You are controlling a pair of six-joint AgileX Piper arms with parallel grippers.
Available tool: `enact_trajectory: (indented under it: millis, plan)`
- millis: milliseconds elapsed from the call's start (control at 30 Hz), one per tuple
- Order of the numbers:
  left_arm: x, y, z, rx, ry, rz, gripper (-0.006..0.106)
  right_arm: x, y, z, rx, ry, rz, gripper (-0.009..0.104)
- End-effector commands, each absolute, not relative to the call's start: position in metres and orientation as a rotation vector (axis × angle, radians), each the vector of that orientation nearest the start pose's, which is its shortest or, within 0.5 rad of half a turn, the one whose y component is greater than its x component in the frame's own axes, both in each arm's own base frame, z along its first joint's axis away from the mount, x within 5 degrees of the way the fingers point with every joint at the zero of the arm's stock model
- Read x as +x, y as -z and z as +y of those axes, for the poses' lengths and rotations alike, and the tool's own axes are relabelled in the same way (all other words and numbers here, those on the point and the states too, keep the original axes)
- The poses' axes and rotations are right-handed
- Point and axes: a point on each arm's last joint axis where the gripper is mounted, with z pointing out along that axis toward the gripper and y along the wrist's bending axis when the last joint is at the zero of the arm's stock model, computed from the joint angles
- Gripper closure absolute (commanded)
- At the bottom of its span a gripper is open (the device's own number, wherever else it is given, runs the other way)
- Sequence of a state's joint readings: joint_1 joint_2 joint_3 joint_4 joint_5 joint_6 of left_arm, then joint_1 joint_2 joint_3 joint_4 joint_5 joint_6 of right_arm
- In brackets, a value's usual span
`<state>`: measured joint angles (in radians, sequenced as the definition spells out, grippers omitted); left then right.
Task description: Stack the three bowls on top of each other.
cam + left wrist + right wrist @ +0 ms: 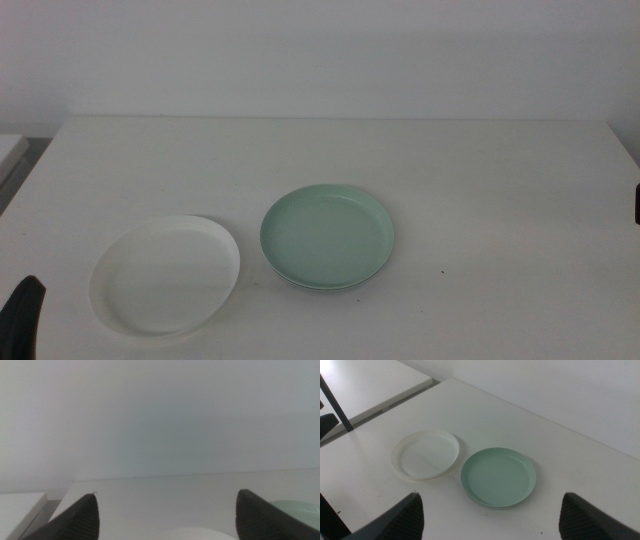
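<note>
Empty white bowl (165, 274) beside mint green bowl (328, 236) atop another; both grippers' jaws spread.

Bowls: 1 white bowl (165, 273), 1 mint green bowl (328, 236), w/ 1 pale rim of another bowl (322, 289) showing under it. 1 table (480, 180). 2 hands: left hand (165, 515), right hand (492, 515).
</note>
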<state>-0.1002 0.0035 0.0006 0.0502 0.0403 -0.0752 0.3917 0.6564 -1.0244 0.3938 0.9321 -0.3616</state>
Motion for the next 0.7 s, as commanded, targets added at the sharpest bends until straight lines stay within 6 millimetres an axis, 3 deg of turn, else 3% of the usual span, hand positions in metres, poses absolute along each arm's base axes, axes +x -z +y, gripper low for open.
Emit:
enact_trajectory:
  millis: [0,200,267,367,467,567,667]
  plan:
    - [0.056,-0.210,-0.005,0.062,0.090,1.513,0.007,0.077,-0.419,0.061,-0.695,-0.483,1.886,0.002]
    - [0.056,-0.211,-0.003,0.023,0.053,1.513,0.007,0.077,-0.419,0.061,-0.693,-0.484,1.887,0.002]
    - [0.061,-0.229,0.000,-0.076,0.079,1.553,0.007,0.077,-0.419,0.061,-0.693,-0.486,1.887,0.002]
    - [0.080,-0.264,0.004,-0.199,0.090,1.778,0.007,0.077,-0.419,0.061,-0.693,-0.486,1.887,0.002]
    - [0.099,-0.298,0.004,-0.199,0.080,2.042,0.007,0.077,-0.419,0.061,-0.693,-0.486,1.887,0.002]
    - [0.118,-0.306,0.003,-0.147,0.082,2.332,0.007,0.077,-0.419,0.061,-0.693,-0.486,1.887,0.002]
    - [0.145,-0.297,0.004,-0.165,0.116,2.550,0.007,0.077,-0.419,0.061,-0.693,-0.486,1.887,0.002]
